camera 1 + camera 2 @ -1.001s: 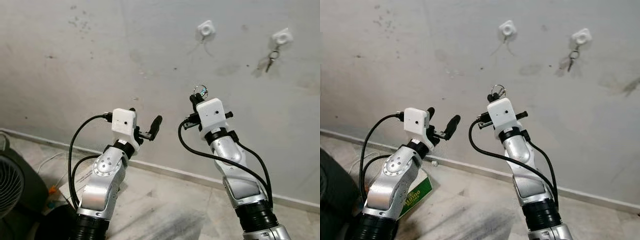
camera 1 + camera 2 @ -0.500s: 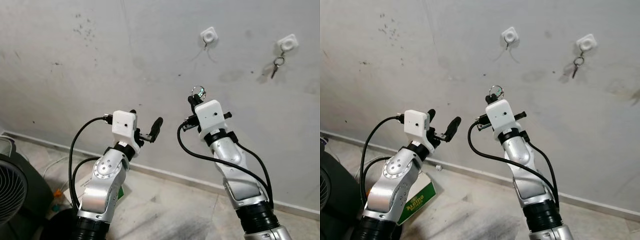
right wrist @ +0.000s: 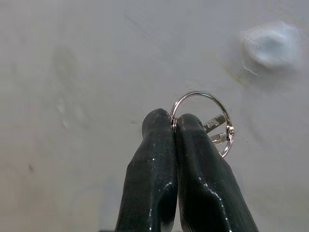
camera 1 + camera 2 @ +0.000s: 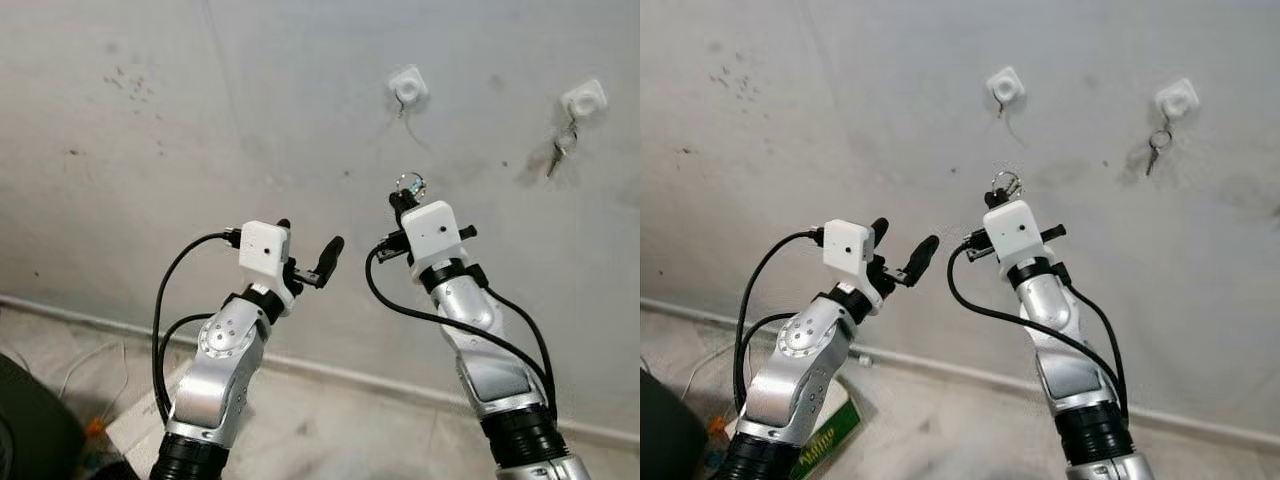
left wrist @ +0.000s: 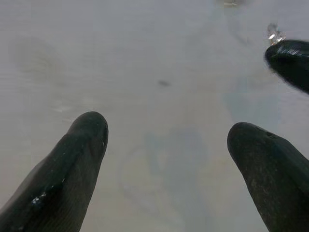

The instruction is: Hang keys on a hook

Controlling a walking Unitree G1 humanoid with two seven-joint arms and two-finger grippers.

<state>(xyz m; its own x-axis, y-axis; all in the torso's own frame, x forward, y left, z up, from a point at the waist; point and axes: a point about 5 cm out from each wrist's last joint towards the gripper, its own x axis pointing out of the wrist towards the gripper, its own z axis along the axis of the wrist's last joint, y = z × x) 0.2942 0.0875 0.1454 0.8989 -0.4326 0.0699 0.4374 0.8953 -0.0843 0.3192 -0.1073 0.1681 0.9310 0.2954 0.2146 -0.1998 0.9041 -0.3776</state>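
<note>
My right gripper [image 4: 403, 197] is raised toward the grey wall, shut on a silver key ring [image 3: 203, 121] with keys [image 4: 409, 184] on it. The ring stands out above the fingertips, below and slightly right of an empty white hook [image 4: 409, 86]. In the right wrist view that hook [image 3: 273, 44] is a blurred white patch beyond the ring. A second white hook [image 4: 583, 98] further right holds another set of keys [image 4: 557, 155]. My left gripper [image 4: 310, 252] is held up open to the left, with nothing between its fingers [image 5: 72, 164].
A skirting strip [image 4: 330, 368] runs along the foot of the wall above a pale tiled floor. A green and white box [image 4: 820, 440] lies on the floor by my left arm. A dark object [image 4: 30, 420] sits at the bottom left.
The camera has shifted, so the whole scene sits differently. My right gripper is still at about the same height, still shut on the key ring. The left gripper stays open.
</note>
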